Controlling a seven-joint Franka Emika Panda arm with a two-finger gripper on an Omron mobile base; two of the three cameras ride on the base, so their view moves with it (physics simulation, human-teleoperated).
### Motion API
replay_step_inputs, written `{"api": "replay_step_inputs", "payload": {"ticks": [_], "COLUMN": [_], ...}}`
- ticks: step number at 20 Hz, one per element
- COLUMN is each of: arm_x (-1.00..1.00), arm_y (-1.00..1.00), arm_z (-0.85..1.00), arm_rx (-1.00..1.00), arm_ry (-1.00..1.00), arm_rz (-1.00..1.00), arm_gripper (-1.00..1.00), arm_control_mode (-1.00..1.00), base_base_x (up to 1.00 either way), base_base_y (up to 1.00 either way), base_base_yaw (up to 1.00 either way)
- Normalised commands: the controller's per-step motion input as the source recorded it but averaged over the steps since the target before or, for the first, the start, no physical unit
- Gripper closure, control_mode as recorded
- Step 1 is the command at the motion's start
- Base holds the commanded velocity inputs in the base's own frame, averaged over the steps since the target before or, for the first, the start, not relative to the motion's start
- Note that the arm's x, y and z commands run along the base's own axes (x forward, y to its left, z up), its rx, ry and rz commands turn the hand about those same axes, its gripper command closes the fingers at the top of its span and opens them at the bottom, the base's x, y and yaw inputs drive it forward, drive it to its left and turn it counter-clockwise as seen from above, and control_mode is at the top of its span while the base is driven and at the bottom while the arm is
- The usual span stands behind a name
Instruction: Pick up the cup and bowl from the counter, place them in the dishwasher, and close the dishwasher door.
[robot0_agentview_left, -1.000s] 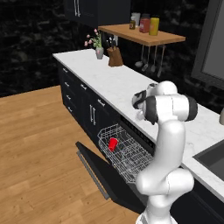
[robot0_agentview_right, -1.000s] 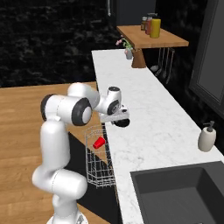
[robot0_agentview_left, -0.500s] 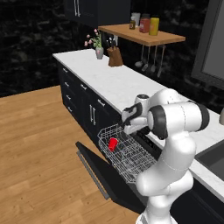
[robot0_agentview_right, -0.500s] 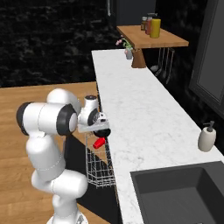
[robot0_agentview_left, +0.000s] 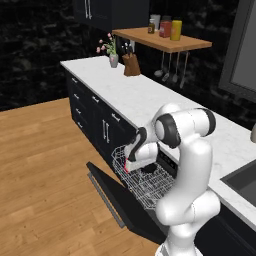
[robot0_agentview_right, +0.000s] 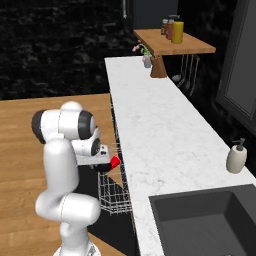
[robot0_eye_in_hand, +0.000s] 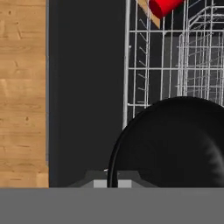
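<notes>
Lower right of hand view: bowl (robot0_eye_in_hand: 175, 144) is pinched at rim by clenched gripper (robot0_agentview_left: 136, 161), over dishwasher (robot0_agentview_left: 145, 182) rack. Prob. light, stiff, slick; rim grip judged best. Cup (robot0_eye_in_hand: 164, 6) already racked.

A home kitchen, rendered rather than filmed. In the left base view a long white marble-look counter (robot0_agentview_left: 150, 102) runs from ten o'clock toward four o'clock over dark cabinets (robot0_agentview_left: 95, 120) with silver handles. At one o'clock a wooden wall shelf (robot0_agentview_left: 162, 40) carries jars, with ladles (robot0_agentview_left: 170, 67) hanging under it and a knife block (robot0_agentview_left: 132, 65) and a small vase of flowers (robot0_agentview_left: 111, 50) on the counter below. An open dishwasher (robot0_agentview_left: 145, 180) with a white wire rack sits at six o'clock, its door (robot0_agentview_left: 117, 197) dropped flat above the wooden floor (robot0_agentview_left: 45, 165). In the right base view a sink (robot0_agentview_right: 205, 220) lies at five o'clock, a soap dispenser (robot0_agentview_right: 236, 156) just beside it at three o'clock.
</notes>
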Motion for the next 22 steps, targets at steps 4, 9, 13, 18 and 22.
{"api": "replay_step_inputs", "payload": {"ticks": [4,9,13,18,22], "arm_x": [0.31,0.42,0.32,0.47,0.51], "arm_y": [0.33,0.08,-0.04,-0.04,-0.16], "arm_z": [-0.54,-0.38,-0.52,-0.40,-0.41], "arm_rx": [-0.01,-0.12,-0.06,-0.08,-0.08], "arm_ry": [-0.01,-0.02,0.02,0.00,0.00], "arm_rz": [-0.03,-0.04,0.00,0.00,0.00], "arm_gripper": [1.00,1.00,1.00,1.00,1.00], "arm_control_mode": [-1.00,-1.00,-1.00,-1.00,-1.00], "base_base_x": [0.00,0.00,0.00,0.00,0.00], "base_base_y": [0.00,0.00,0.00,0.00,0.00], "base_base_yaw": [0.00,0.00,0.00,0.00,0.00]}}
